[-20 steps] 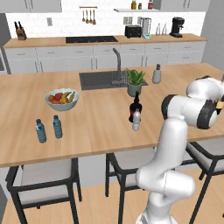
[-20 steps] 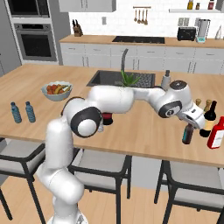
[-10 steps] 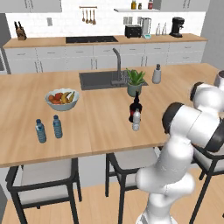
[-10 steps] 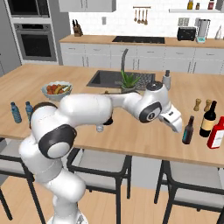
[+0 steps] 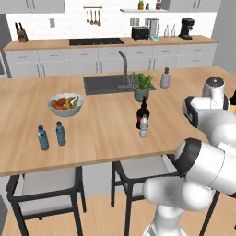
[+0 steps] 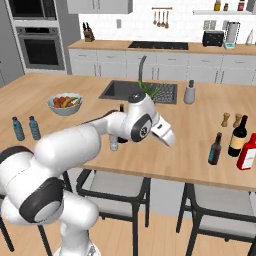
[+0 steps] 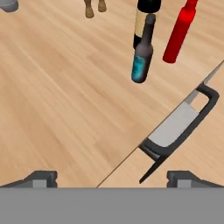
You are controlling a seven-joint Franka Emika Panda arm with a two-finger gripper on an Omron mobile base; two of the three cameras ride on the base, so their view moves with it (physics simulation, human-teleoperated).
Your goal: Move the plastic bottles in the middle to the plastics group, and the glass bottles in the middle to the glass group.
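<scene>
While the clear water bottle (image 5: 144,126) is standing near the middle of the wooden island counter (image 5: 106,133), the squat dark bottle with the red label (image 5: 142,113) is standing just behind it, touching or nearly so. A potted plant (image 5: 142,87) is sitting behind both, beside the sink (image 5: 103,84). Well apart to the left, the two blue water bottles (image 5: 51,135) are standing side by side, with a fruit bowl (image 5: 65,104) behind them.

At the counter's far right end, the slim teal bottle (image 6: 215,148) is standing upright just beside the tall wine bottle (image 6: 238,136), and a red bottle (image 6: 247,151) is standing right next to that one. Two small brown shakers (image 6: 231,120) are sitting behind this group.

Between the middle bottles and the right-hand group, the gripper (image 6: 167,135) is hanging over bare wood with its jaws spread wide, grasping nothing. From the hand camera, the teal bottle is showing ahead of the fingertips (image 7: 40,177), and a stool (image 7: 181,124) is showing below the counter edge.
</scene>
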